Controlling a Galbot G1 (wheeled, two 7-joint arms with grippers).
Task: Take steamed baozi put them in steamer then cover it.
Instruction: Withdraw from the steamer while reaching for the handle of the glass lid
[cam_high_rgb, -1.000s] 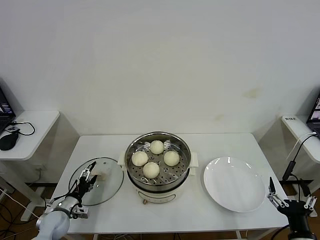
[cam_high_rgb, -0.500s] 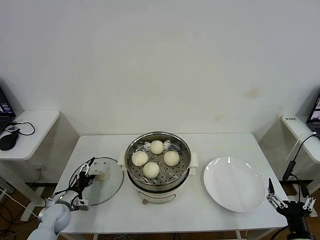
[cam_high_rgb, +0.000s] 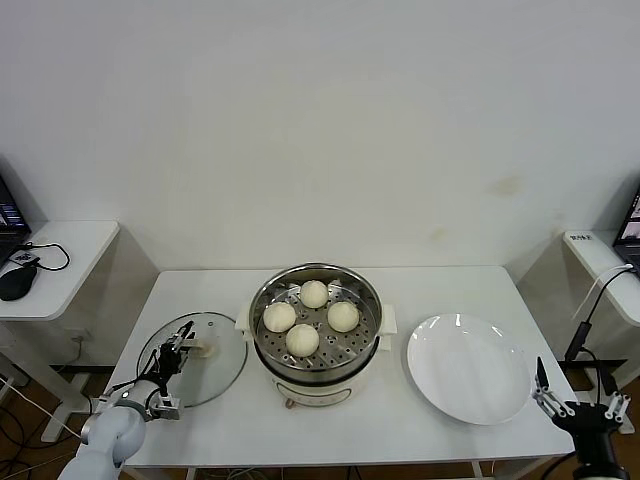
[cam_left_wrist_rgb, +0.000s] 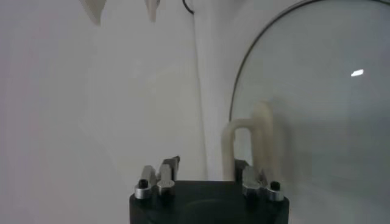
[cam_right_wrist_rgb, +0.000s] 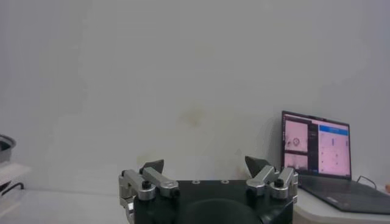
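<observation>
- Head view: the left gripper (cam_high_rgb: 180, 347) sits over the glass cover (cam_high_rgb: 200, 366), its fingers reaching the cream handle (cam_high_rgb: 203, 349) at the cover's middle; whether they have pinched it I cannot tell.
- The cover lies flat on the white table (cam_high_rgb: 330, 420). To the gripper's right stands the steamer (cam_high_rgb: 315, 325), uncovered, with four steamed baozi (cam_high_rgb: 303, 339) on its perforated floor.
- Beyond the steamer lies a white plate (cam_high_rgb: 469, 368). The right gripper (cam_high_rgb: 578, 403) hangs off the table's near right corner, well apart from the plate, fingers spread wide.
- Left wrist view: the handle (cam_left_wrist_rgb: 250, 143) stands just ahead of the gripper body, close to one finger (cam_left_wrist_rgb: 242, 172); the grip itself is not clear.
- Right wrist view: the right gripper (cam_right_wrist_rgb: 206, 164) faces a bare wall, jaws wide with nothing between them; a laptop (cam_right_wrist_rgb: 317, 152) sits off to one side.
</observation>
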